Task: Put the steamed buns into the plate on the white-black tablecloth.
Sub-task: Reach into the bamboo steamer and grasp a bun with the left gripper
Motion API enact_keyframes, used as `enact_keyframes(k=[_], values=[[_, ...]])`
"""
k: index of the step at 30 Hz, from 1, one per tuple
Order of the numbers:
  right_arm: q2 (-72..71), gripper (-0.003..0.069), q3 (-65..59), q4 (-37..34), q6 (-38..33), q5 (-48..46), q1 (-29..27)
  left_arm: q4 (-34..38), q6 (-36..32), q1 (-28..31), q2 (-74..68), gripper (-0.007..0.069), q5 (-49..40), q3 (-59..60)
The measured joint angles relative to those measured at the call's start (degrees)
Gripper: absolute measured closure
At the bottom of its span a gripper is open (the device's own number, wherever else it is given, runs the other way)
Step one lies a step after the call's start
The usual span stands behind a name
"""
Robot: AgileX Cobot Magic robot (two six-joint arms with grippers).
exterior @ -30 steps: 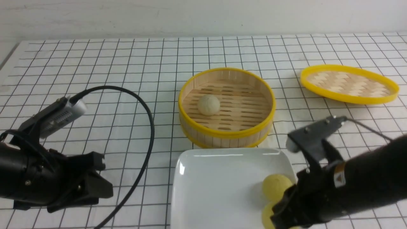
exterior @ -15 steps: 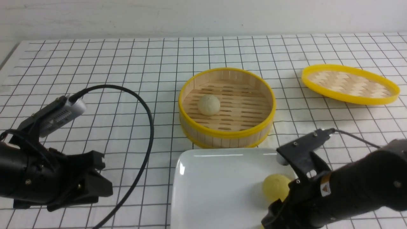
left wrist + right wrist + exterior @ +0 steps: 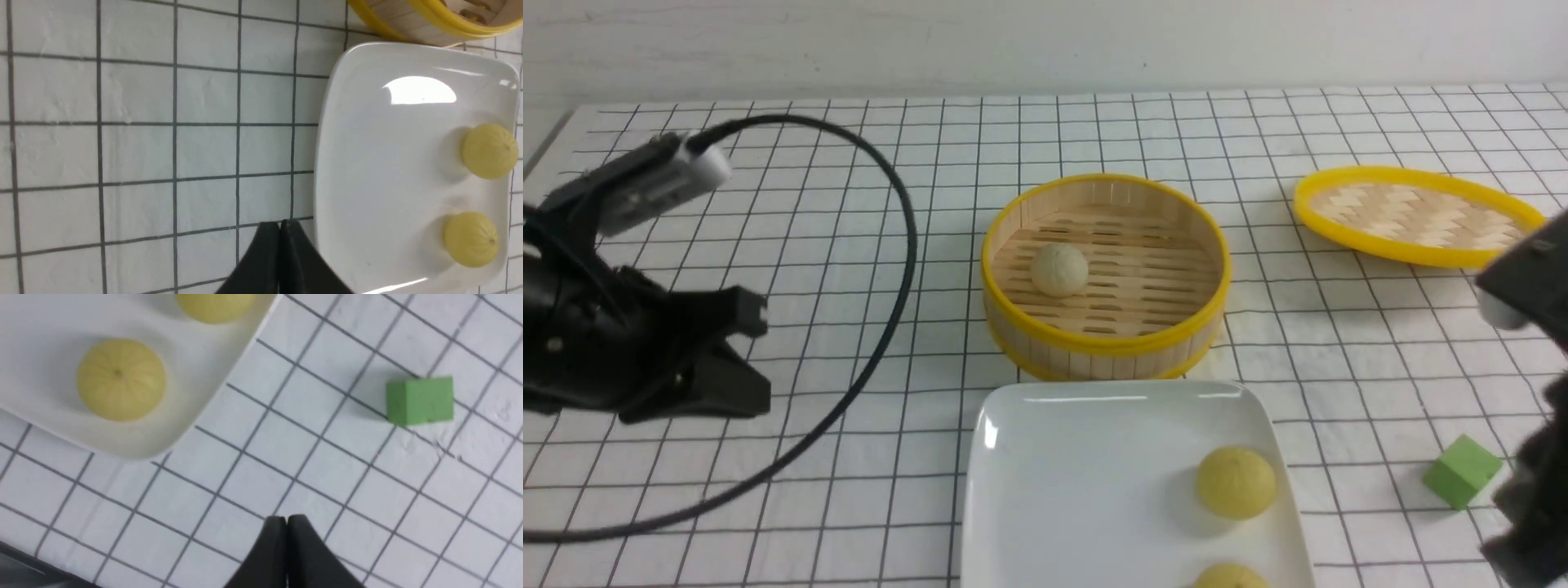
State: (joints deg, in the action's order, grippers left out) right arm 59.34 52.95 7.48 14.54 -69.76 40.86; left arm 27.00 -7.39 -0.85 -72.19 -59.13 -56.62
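right claw (image 3: 287, 518) pulled back off plate (image 3: 1078, 490) | left claw (image 3: 279, 223) raised | both pressed together

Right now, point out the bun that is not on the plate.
The beige-white bun, alone inside the bamboo steamer. The farther yellow bun and the nearer yellow bun both lie on the white plate.
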Motion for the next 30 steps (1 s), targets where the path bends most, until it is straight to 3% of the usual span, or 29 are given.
enact_keyframes(k=[3, 5, 8, 14, 17, 20, 23, 30], values=[[-5.2, 0.0673, -5.2, 0.3, 0.9, 1.0, 0.0, -1.6, 0.1, -3.6, -4.8, 0.0622, -2.3, -5.3], [-11.1, 0.0673, -11.4, 0.5, 1.0, 4.3, 0.0, -4.4, 2.7, -10.2, -12.4, 0.0620, -3.3, -13.6], [-13.8, 0.0673, -14.8, 0.5, 1.0, 6.5, 0.0, -7.5, 6.8, -14.5, -17.9, 0.0598, -3.3, -20.5], [-17.2, 0.0673, -21.6, 0.5, 1.1, 12.2, 0.0, -16.9, 17.1, -23.6, -32.8, 0.0442, -3.3, -39.6], [-17.2, 0.0672, -22.6, 0.5, 1.2, 15.5, 0.0, -20.9, 20.0, -27.7, -42.8, 0.0288, -3.6, -50.5], [-17.2, 0.0671, -22.7, 0.5, 1.2, 16.4, 0.0, -21.6, 20.4, -29.0, -49.5, 0.0207, -4.0, -58.5], [-17.2, 0.0669, -22.8, 0.5, 1.2, 16.6, 0.0, -22.0, 20.4, -29.2, -54.7, 0.0175, -4.3, -63.7], [-17.2, 0.0667, -22.9, 0.5, 1.2, 17.2, 0.0, -25.3, 20.6, -29.2, -62.2, 0.0168, -2.6, -69.0]])
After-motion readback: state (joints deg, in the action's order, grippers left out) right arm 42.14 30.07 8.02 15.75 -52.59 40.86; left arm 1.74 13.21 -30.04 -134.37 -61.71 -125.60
